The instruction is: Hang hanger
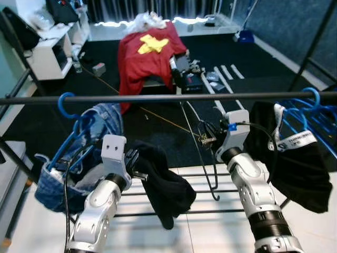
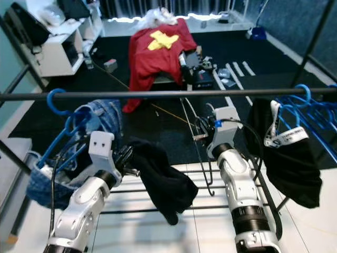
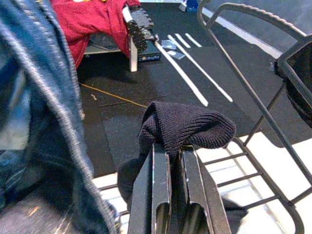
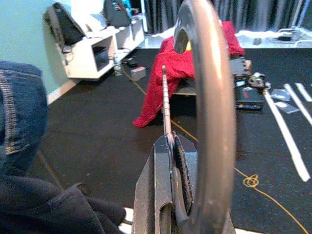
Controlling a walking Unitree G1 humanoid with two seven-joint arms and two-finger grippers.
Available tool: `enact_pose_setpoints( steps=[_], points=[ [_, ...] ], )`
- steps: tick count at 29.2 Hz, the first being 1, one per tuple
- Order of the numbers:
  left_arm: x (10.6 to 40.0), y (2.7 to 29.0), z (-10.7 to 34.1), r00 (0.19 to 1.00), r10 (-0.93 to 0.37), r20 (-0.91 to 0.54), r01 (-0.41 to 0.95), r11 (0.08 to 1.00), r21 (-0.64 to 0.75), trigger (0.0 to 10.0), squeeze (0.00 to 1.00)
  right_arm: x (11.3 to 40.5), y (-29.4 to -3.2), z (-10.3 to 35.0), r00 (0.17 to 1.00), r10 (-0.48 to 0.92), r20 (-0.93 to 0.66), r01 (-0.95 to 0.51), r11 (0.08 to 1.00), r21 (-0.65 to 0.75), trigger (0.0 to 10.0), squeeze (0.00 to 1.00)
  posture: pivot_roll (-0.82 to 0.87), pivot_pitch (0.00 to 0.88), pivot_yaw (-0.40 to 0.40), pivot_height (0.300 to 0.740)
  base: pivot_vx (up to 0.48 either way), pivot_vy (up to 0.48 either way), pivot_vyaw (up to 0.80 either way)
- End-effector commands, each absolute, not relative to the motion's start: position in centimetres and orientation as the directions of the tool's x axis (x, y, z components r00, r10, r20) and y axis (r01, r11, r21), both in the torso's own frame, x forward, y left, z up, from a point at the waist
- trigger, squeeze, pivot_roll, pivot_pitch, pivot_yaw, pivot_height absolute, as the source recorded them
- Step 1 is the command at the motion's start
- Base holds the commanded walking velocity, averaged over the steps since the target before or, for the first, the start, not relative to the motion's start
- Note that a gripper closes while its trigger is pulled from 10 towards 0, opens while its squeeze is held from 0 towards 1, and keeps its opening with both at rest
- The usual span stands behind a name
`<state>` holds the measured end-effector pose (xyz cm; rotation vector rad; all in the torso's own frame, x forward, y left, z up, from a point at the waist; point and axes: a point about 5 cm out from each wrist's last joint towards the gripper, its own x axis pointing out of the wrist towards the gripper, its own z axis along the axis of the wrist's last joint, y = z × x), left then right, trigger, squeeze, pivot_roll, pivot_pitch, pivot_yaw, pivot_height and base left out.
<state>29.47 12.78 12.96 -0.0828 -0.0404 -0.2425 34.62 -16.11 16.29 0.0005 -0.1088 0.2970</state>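
A grey rail (image 1: 174, 97) runs across in front of me. My right gripper (image 1: 209, 138) sits just below it, shut on a thin dark wire hanger (image 1: 202, 163) whose body hangs down; its hook (image 4: 207, 97) curves close past the fingers (image 4: 163, 195) in the right wrist view. My left gripper (image 1: 138, 161) is lower and to the left, shut on a black knit garment (image 1: 166, 190) that droops from it, bunched over the fingertips (image 3: 161, 161). The garment and the wire hanger are apart.
Jeans on blue hangers (image 1: 79, 153) hang at the rail's left and a black garment on blue hangers (image 1: 295, 158) at its right. Lower rack bars (image 1: 179, 192) cross beneath my arms. Beyond, a red cloth (image 1: 150, 50) covers something on the black mat, and a white shelf (image 1: 50, 52) stands at the left.
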Motion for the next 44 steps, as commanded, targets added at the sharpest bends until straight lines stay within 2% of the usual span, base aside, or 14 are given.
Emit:
enact_pose_setpoints(
  steps=[1, 8, 19, 26, 31, 38, 44],
  points=[
    [29.3, 12.7, 12.9, 0.969, -0.239, 0.058, 0.242, 0.968, -0.067, 10.0, 0.00, 34.5, -16.3, 16.3, 0.948, 0.303, 0.100, -0.303, 0.953, -0.018, 10.0, 0.00, 0.04, 0.068, 0.034, 0.740, 0.000, 0.000, 0.00],
    [29.3, 12.6, 13.0, 0.967, -0.249, 0.060, 0.253, 0.966, -0.058, 10.0, 0.00, 34.8, -16.3, 17.0, 0.948, 0.305, 0.094, -0.302, 0.952, -0.045, 10.0, 0.00, 0.04, 0.069, 0.037, 0.740, 0.000, 0.000, 0.00],
    [29.2, 12.4, 13.0, 0.962, -0.266, 0.059, 0.270, 0.961, -0.054, 10.0, 0.00, 36.9, -16.4, 20.9, 0.954, 0.282, 0.104, -0.275, 0.958, -0.084, 10.0, 0.00, 0.04, 0.067, 0.037, 0.740, 0.000, 0.000, 0.00],
    [29.3, 12.3, 12.9, 0.958, -0.282, 0.053, 0.284, 0.957, -0.053, 10.0, 0.00, 38.1, -15.1, 23.8, 0.937, 0.332, 0.111, -0.315, 0.938, -0.146, 10.0, 0.00, 0.03, 0.058, 0.037, 0.740, 0.000, 0.000, 0.00],
    [29.1, 12.0, 12.6, 0.947, -0.318, 0.038, 0.320, 0.946, -0.044, 10.0, 0.00, 38.9, -15.1, 24.6, 0.947, 0.304, 0.104, -0.295, 0.951, -0.099, 10.0, 0.00, 0.03, 0.052, 0.041, 0.740, 0.000, 0.000, 0.00],
    [28.9, 11.9, 12.3, 0.932, -0.363, 0.017, 0.363, 0.931, -0.032, 10.0, 0.00, 40.5, -15.6, 24.9, 0.954, 0.297, -0.031, -0.298, 0.954, -0.042, 10.0, 0.00, 0.03, 0.039, 0.037, 0.740, 0.000, 0.000, 0.00],
    [28.7, 11.9, 12.2, 0.926, -0.378, 0.007, 0.378, 0.925, -0.030, 10.0, 0.00, 41.1, -15.9, 25.5, 0.955, 0.289, -0.059, -0.292, 0.956, -0.034, 10.0, 0.00, 0.03, 0.036, 0.035, 0.740, 0.000, 0.000, 0.00]
  ],
)
